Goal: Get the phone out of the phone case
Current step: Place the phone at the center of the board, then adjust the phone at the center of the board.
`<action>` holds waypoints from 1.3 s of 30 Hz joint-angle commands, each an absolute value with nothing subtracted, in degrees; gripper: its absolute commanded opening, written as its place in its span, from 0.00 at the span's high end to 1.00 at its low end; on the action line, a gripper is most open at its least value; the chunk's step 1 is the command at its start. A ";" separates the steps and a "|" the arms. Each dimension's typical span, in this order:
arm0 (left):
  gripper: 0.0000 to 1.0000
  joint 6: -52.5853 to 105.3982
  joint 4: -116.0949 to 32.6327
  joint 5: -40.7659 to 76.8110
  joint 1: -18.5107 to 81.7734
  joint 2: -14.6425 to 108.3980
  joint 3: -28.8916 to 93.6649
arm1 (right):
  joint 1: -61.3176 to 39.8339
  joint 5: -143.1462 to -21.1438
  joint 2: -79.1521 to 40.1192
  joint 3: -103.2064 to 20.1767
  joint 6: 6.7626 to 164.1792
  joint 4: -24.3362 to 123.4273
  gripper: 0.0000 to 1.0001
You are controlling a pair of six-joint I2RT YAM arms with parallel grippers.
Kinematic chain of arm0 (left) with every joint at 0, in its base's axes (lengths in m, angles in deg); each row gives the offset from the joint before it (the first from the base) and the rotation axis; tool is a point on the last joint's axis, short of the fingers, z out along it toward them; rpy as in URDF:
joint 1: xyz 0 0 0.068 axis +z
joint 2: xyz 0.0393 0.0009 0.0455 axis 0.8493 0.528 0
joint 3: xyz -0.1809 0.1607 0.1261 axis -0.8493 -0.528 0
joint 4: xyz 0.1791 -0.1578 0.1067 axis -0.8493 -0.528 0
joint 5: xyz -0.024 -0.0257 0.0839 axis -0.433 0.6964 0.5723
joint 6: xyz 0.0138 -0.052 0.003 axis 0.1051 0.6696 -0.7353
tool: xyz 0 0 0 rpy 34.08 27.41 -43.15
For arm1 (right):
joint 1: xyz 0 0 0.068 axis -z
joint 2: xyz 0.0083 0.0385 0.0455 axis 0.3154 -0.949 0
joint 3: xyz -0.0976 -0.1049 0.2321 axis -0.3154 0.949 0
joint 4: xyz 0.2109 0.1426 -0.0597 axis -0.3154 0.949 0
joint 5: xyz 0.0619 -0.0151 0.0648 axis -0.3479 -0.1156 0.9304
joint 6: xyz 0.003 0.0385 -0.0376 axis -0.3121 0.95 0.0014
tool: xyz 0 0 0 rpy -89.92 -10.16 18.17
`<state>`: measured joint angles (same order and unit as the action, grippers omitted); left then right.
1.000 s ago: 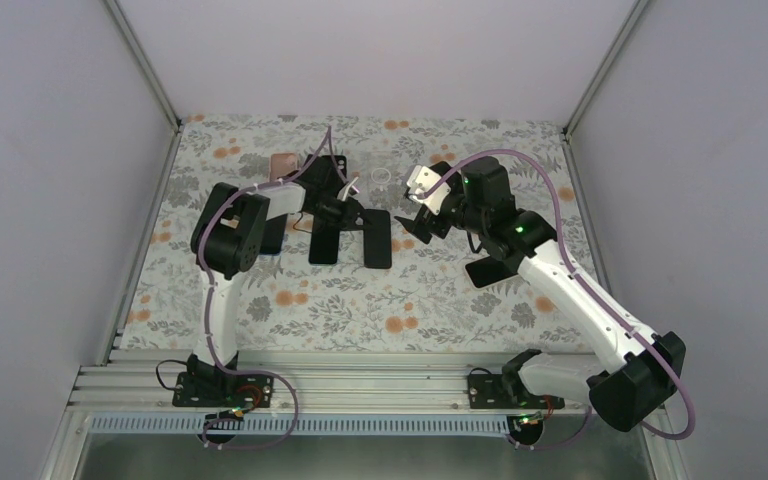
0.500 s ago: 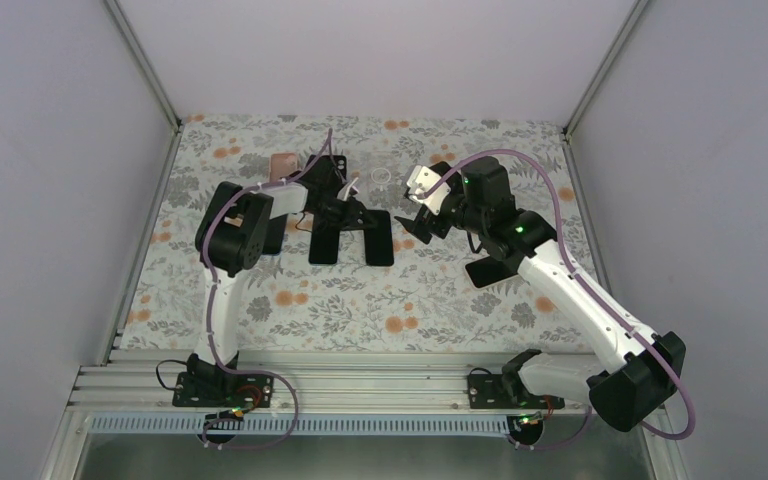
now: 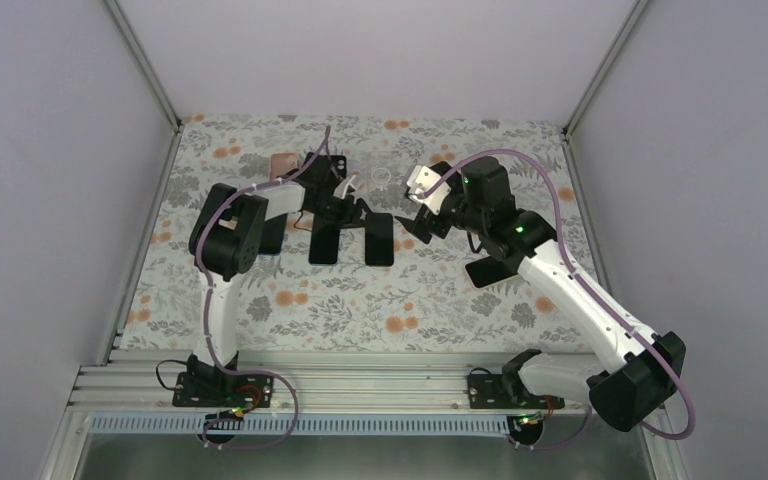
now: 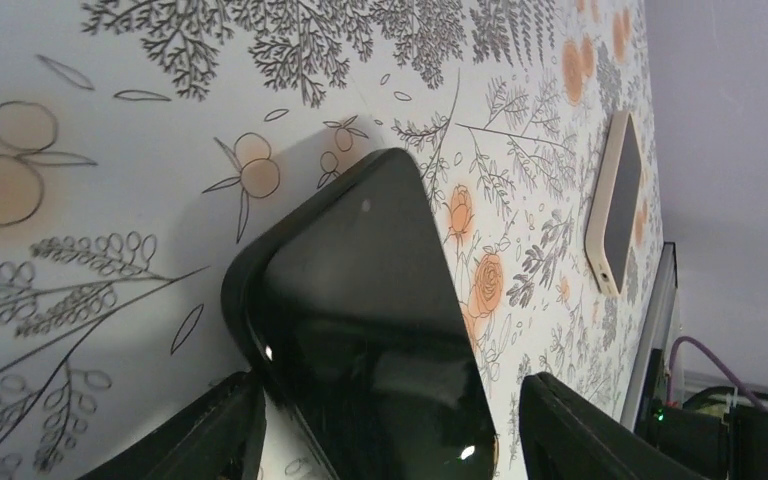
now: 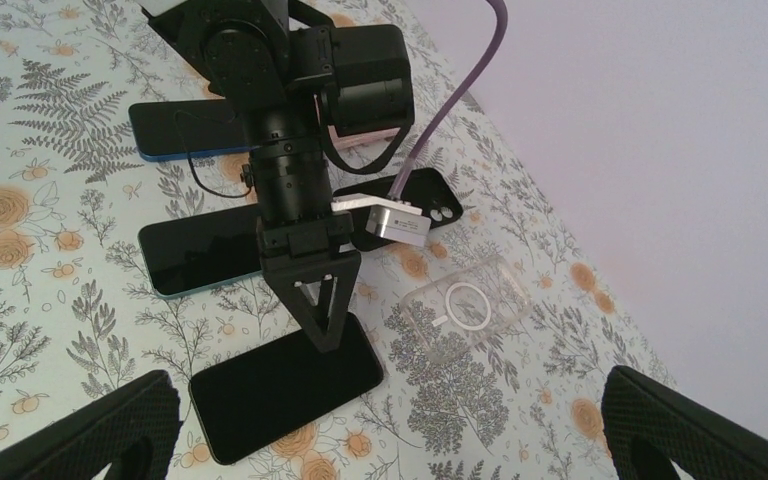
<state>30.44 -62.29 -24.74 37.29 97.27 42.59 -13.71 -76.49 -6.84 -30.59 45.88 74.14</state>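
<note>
Left arm (image 3: 218, 300) rises from its base and bends forward-right at the elbow, wrist pitched down. Left gripper (image 3: 345, 212) sits low, fingers (image 4: 210, 440) parted. Right arm (image 3: 575, 295) reaches forward-left. Right gripper (image 3: 415, 200) is raised and faces the left wrist, jaws spread wide, fingers (image 5: 110, 430) in the wrist view's lower corners.

phone (image 4: 370, 330): glossy black glass | phone case (image 4: 239, 298): matt plastic | clear case (image 5: 465, 310): transparent glossy plastic
</note>
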 commanded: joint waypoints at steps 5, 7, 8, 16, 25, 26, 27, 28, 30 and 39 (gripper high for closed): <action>0.22 28.54 -62.63 -20.69 37.20 89.82 40.72 | -12.06 -78.29 -5.72 -30.77 46.87 74.66 0.01; 0.18 27.97 -62.73 -19.94 37.14 88.67 40.40 | -11.09 -78.10 -5.60 -30.73 47.60 75.75 0.01; 0.07 27.65 -62.80 -19.47 37.13 88.06 40.31 | -10.44 -78.10 -5.54 -30.70 47.91 76.47 0.01; 0.00 22.58 -65.67 -17.26 36.99 83.53 41.92 | -3.17 -76.56 -4.09 -28.59 45.87 87.00 0.01; 0.00 18.85 -68.89 -18.56 36.83 80.15 44.47 | 10.63 -74.54 -3.20 -20.05 27.42 97.62 0.01; 0.00 18.94 -69.03 -18.92 36.78 80.12 44.69 | 11.92 -74.57 -3.47 -19.16 25.08 97.98 0.01; 0.00 18.96 -69.35 -19.31 36.77 80.19 45.03 | 13.17 -75.05 -3.91 -18.14 22.88 98.21 0.01; 0.00 18.89 -69.54 -19.59 36.77 80.24 45.21 | 14.23 -75.71 -4.44 -17.26 21.09 98.21 0.01; 0.00 18.59 -69.55 -19.53 36.69 79.89 45.32 | 16.33 -77.31 -5.84 -15.74 18.28 97.79 0.01; 0.00 18.68 -69.16 -18.71 36.60 77.84 44.89 | 26.52 -81.72 -10.46 -9.71 13.13 96.81 0.04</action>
